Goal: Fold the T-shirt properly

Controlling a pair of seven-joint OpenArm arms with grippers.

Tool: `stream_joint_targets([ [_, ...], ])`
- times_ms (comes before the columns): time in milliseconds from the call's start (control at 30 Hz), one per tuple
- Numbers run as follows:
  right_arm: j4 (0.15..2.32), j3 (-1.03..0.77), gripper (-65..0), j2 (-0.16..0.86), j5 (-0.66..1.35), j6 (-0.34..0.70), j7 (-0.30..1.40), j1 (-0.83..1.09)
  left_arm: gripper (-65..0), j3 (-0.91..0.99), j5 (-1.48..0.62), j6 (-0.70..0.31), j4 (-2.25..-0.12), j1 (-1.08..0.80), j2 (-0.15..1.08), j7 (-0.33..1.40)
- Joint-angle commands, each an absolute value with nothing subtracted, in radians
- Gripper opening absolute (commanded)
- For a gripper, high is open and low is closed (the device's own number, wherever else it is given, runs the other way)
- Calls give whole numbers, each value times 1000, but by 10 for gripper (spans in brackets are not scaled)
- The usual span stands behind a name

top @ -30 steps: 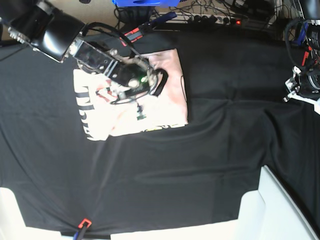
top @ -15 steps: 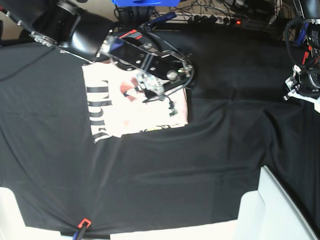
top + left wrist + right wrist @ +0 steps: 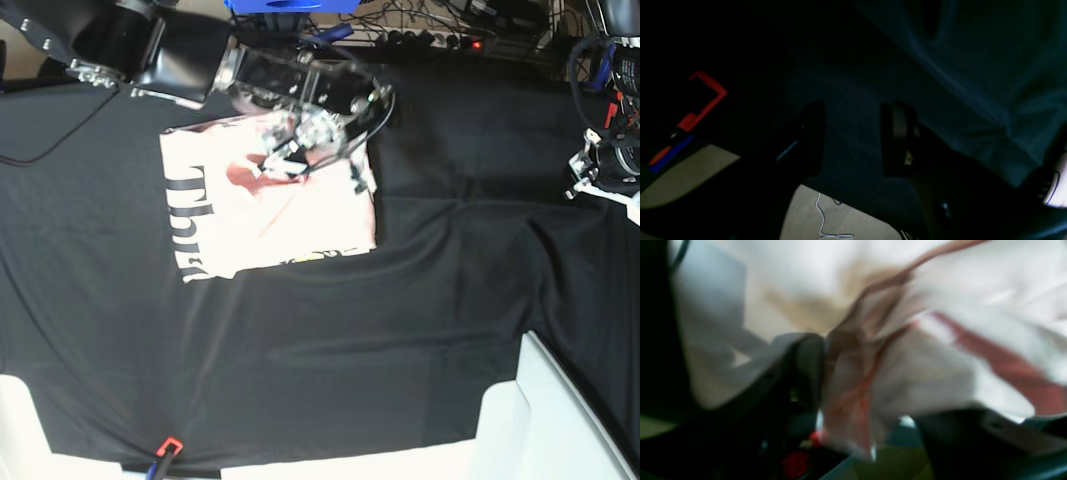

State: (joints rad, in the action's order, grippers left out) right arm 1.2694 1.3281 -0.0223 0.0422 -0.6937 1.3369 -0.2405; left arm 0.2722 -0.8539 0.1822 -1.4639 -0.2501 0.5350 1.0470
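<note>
The pale pink T-shirt (image 3: 270, 215) lies partly folded on the black table cloth (image 3: 330, 330) at the back left, with black lettering along its left edge. My right gripper (image 3: 292, 150) is over the shirt's back edge, opening to release a bunched fold of the shirt (image 3: 940, 300). The bunched fabric fills the right wrist view beside one finger (image 3: 806, 363). My left gripper (image 3: 853, 140) is open and empty over bare black cloth, at the far right of the base view (image 3: 598, 172), well away from the shirt.
A white box-like object (image 3: 560, 420) stands at the front right and a white surface (image 3: 15, 430) at the front left. A red and blue clamp sits at the front edge. A blue bin (image 3: 290, 5) and cables lie behind the table.
My right gripper has moved toward the back of the table, pulling the fold of the shirt with it. The left arm has not moved.
</note>
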Motion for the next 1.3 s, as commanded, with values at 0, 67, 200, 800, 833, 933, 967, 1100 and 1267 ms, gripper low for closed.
stream_joint_targets([
  [0,1288,1330,-316,-59,28,-698,1322,-263,-385,278,-857,182,-1477,-243,558,1035],
  [67,1291,1336,-303,-70,28,-698,1322,-263,-383,283,-857,182,-1477,-243,558,1035],
  [200,1293,1337,-302,-88,28,-698,1328,-269,-383,283,-857,182,-1474,-243,558,1035],
  [800,1481,1311,-305,-53,-16,-698,1333,-302,-385,283,-857,182,-1325,-222,558,957],
  [833,1520,1302,-305,-39,-35,-698,1333,-300,-386,283,-857,182,-1325,-222,558,957],
  [933,1653,1293,-305,-10,-81,-698,1334,-298,-386,282,-857,182,-1322,-222,558,957],
  [967,1685,1288,-305,-4,-90,-698,1337,-298,-386,283,-857,182,-1320,-222,558,957],
  [1100,1724,1133,-305,36,-56,-698,1334,-298,-386,283,-857,182,-1325,-222,559,957],
  [1267,1738,881,-305,137,16,-698,1279,-266,-386,283,-857,182,-1320,-226,561,957],
])
